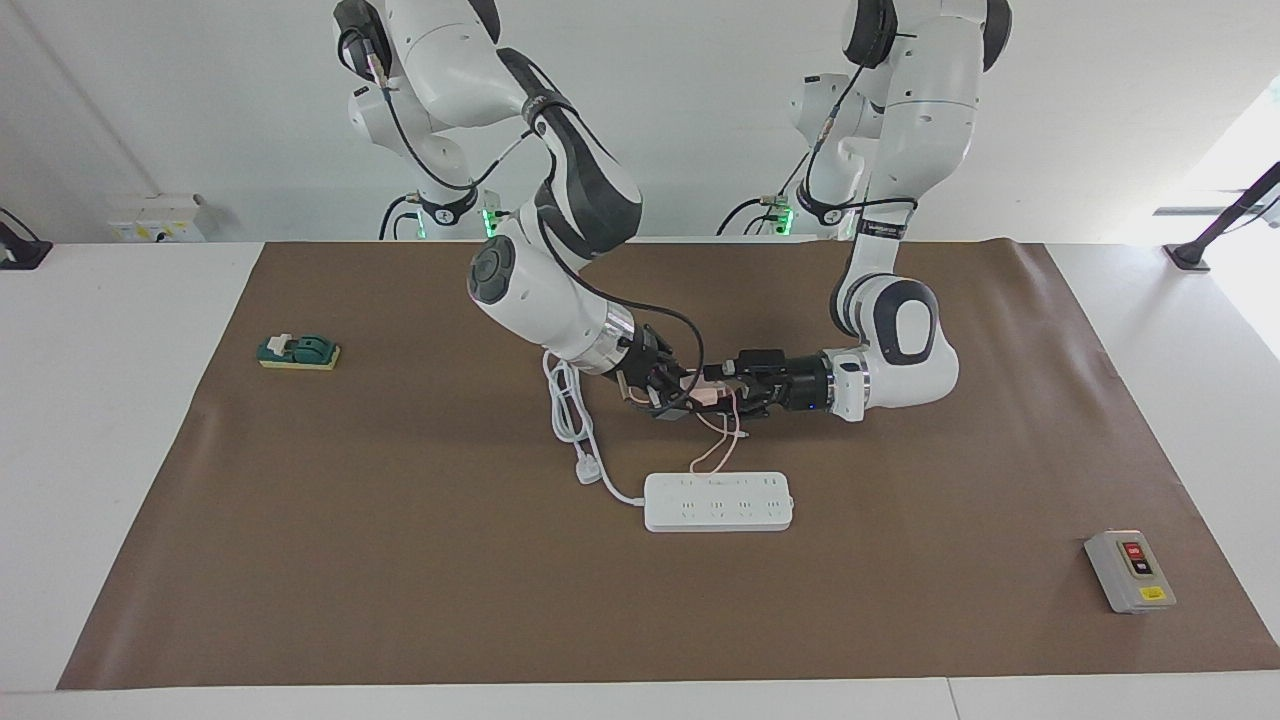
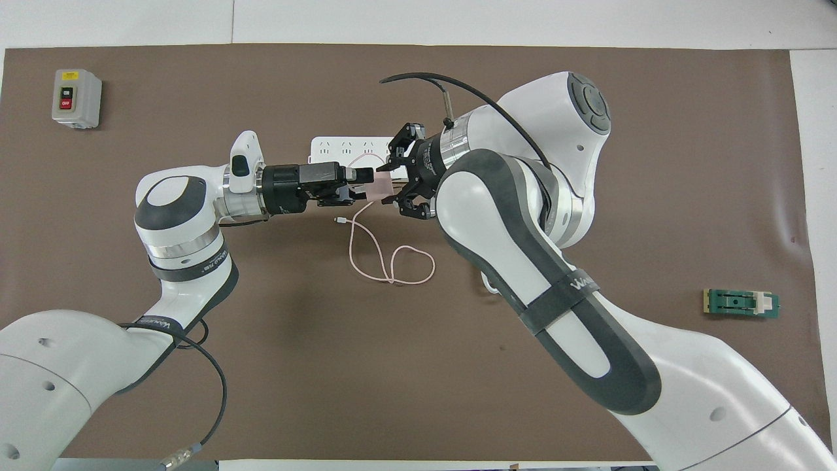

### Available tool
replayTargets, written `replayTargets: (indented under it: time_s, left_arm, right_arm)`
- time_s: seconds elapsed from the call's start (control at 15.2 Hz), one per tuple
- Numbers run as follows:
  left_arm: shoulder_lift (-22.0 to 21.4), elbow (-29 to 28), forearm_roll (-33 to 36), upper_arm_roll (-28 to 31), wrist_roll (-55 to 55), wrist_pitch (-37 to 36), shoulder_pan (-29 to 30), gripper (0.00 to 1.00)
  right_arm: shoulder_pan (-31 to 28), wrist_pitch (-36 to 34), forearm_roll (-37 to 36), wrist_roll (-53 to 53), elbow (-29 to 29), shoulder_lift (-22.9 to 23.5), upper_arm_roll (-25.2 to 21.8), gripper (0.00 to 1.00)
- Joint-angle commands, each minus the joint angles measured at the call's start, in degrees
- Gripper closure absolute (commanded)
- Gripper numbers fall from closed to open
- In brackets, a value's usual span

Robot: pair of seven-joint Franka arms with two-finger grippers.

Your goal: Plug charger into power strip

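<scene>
Charger: a small pale pink cube-shaped plug adapter [image 1: 706, 392] held in the air at mid-frame in the facing view, between the two claws and over the brown mat; in the overhead view it shows just left of centre [image 2: 379, 188].
Charger cable: a long thin pink cable [image 2: 392, 261] hanging from the adapter and looping on the mat – its small free end lies below the left claw in the overhead view.
Left claw: the left claw [image 1: 725, 390] comes in level from the right of the facing view and is open at the adapter; in the overhead view it sits left of centre [image 2: 356, 185].
Right claw: the right claw [image 1: 672, 392] meets the adapter from the left of the facing view, its fingers set around the cube (whether they press it I cannot tell).
Power strip: a long flat white rectangular bar with rows of sockets [image 1: 718, 501] lying flat on the mat just below the two claws in the facing view, sockets up – partly hidden under the arms in the overhead view.
Strip cord: a thick white cord with a white plug [image 1: 585, 440] curling left of the strip in the facing view.
Table: a white table [image 1: 110, 400] covered by the brown mat.
Grey box: a grey switch box with red and black buttons [image 1: 1130, 571] at the lower right of the facing view.
Green block: a small green and cream block [image 1: 298, 351] at the left of the facing view.
</scene>
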Motion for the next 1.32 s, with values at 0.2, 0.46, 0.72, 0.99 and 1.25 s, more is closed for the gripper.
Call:
replayTargets:
  time_s: [0.2,0.46,0.72,0.99,1.25]
  left_arm:
    - [-1.5,-2.1,-0.5,0.5,0.7,-0.2,-0.4,0.07]
    - [-1.3,-2.1,-0.5,0.5,0.8,-0.2,-0.5,0.49]
    - [-1.2,-2.1,-0.5,0.5,2.6,0.0,-0.2,1.00]
    - [-1.5,-2.0,-0.5,0.7,2.7,0.2,-0.1,1.00]
    - [-2.1,-2.0,-0.3,0.9,2.7,1.2,-0.2,1.00]
  right_arm:
    - [-0.1,-0.8,-0.9,1.0,2.0,1.1,0.1,1.00]
    - [-0.1,-0.8,-0.9,1.0,2.0,1.1,0.1,1.00]
    - [-0.2,-0.8,-0.8,0.9,2.0,1.1,0.1,1.00]
    - [-0.6,-0.6,-0.5,1.3,2.0,1.1,0.1,1.00]
    - [-1.2,-0.2,-0.8,7.9,2.0,0.8,-0.6,0.00]
